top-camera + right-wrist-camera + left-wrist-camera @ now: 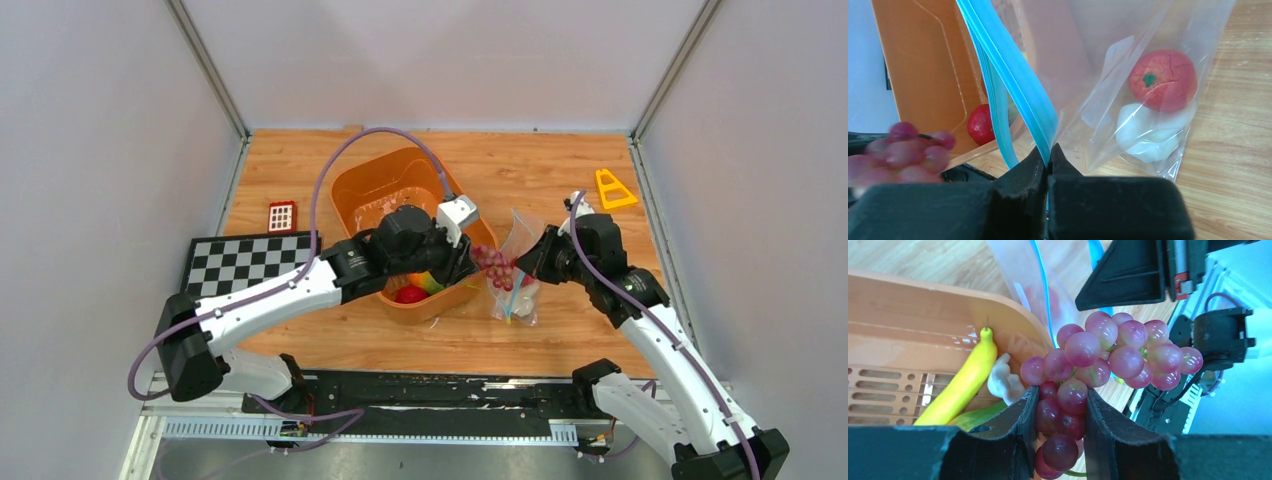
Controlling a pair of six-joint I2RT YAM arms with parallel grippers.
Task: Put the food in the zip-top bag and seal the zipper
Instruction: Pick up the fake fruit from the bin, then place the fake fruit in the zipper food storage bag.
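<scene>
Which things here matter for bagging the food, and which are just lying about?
Job: grapes in left gripper, banana, zip-top bag, its zipper pinched by right gripper.
Lying about: red grid block, checkered mat, yellow triangle, orange basket.

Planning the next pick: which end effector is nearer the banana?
Left. The left end effector, holding grapes, is just beside the banana at the rim of the basket; the right end effector pinches the zipper of the bag, farther off.

The grapes [1108,352] are pink-red, the banana [965,382] yellow, the basket [370,180] orange. The clear bag [1168,25] has a blue zipper [1013,80]. The round fruit [1162,80] is red. The board [250,262] has black and white squares.
</scene>
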